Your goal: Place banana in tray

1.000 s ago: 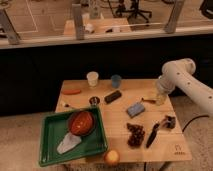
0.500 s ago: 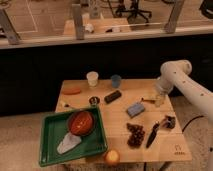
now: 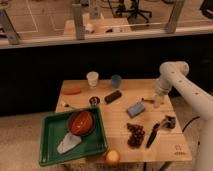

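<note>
Wooden table [image 3: 120, 117], cluttered. Green tray [image 3: 50, 150] at front left corner, holding a red bowl [image 3: 81, 122] and a flat whitish piece [image 3: 67, 144]. Round orange fruit [image 3: 112, 157] just beside the tray's front right corner.

Between tray and right side: blue block [image 3: 135, 109], black bar [image 3: 113, 96], dark lumpy cluster [image 3: 134, 135], black tool [image 3: 152, 134]. White cup [image 3: 92, 79] and blue cup [image 3: 116, 81] at the back.

Banana [image 3: 157, 104] on the table's right side, well apart from the tray. Gripper [image 3: 158, 96] points down directly over it, jaws spread wide. Cannot tell whether they touch it.
</note>
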`<action>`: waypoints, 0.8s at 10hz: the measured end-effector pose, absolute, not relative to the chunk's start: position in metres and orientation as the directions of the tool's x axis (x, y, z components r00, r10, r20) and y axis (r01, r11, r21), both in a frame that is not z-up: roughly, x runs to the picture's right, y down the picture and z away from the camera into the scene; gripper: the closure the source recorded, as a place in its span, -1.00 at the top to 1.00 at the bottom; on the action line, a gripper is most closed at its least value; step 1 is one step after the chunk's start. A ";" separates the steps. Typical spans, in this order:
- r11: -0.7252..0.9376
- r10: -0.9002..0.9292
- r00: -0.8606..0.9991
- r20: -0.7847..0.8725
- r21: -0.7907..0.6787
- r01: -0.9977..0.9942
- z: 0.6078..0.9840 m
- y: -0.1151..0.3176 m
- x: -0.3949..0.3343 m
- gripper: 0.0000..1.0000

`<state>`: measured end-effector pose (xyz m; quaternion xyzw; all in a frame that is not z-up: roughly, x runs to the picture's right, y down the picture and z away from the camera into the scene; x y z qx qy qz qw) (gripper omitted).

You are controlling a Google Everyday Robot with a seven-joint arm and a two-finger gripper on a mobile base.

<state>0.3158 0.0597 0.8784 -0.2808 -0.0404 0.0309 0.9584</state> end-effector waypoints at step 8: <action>0.847 0.076 0.994 0.079 -0.531 -0.023 0.898 0.076 0.320 0.60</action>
